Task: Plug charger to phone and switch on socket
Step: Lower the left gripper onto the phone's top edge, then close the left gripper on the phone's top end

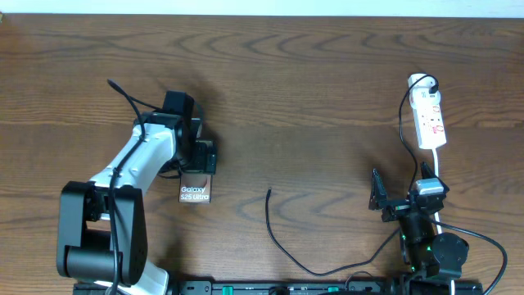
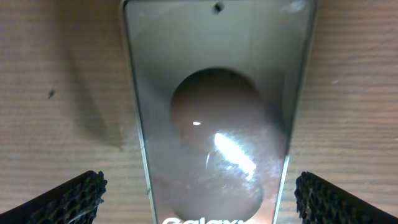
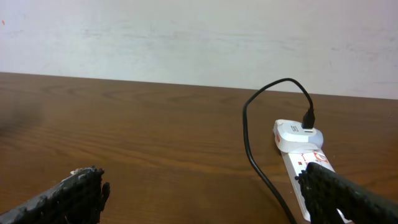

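The phone [image 1: 195, 192] lies flat on the wooden table, its white-lettered dark band toward the front edge. In the left wrist view the phone [image 2: 211, 118] fills the middle. My left gripper [image 1: 199, 160] hovers over the phone's far part, open, its jaws standing either side of the phone [image 2: 200, 190] without touching it. The charger [image 1: 269, 193] lies loose in the table's middle, its tip free, about a hand's width right of the phone. The socket [image 1: 430, 119] lies at the right with a black lead plugged into its far end. My right gripper [image 1: 404, 195] is open and empty, just in front of the socket [image 3: 303, 163].
The charger's cable [image 3: 250, 140] loops from the white adapter [image 3: 297, 134] on the socket past my right gripper [image 3: 202, 186] and along the front edge [image 1: 327, 273]. A pale wall [image 3: 186, 37] stands behind the table.
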`<state>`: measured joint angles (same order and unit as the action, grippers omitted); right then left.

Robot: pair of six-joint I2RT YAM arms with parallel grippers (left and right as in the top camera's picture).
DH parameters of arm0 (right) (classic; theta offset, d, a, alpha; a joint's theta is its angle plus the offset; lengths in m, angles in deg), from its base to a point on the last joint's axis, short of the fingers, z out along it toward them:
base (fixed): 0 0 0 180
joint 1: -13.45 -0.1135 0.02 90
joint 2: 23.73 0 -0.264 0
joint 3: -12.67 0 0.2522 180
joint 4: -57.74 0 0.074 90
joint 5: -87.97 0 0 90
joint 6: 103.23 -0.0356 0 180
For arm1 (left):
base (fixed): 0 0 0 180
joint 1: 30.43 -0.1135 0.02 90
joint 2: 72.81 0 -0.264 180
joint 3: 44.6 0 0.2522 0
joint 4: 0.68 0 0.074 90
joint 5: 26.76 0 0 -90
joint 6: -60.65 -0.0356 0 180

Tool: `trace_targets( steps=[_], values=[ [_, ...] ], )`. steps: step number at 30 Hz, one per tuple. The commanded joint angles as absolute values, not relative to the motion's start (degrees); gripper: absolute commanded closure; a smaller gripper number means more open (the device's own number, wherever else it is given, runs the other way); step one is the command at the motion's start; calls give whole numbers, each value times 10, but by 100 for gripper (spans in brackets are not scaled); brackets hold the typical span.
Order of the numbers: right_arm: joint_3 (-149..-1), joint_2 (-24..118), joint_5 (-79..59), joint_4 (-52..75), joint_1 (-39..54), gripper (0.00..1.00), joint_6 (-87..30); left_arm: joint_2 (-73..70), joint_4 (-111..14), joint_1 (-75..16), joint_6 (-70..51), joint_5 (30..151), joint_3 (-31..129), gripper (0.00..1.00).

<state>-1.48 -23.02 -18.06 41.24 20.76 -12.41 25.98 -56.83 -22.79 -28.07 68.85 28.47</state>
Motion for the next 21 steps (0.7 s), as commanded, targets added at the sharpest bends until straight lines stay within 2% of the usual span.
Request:
trace_targets(
  steps=[1,21],
  values=[
    [-14,-233,-180,410,205,1,-119,249,-561,-212,-280,681,279,0],
    [-14,-233,-180,410,205,1,-119,249,-515,-198,-263,653,236,0]
  ],
)
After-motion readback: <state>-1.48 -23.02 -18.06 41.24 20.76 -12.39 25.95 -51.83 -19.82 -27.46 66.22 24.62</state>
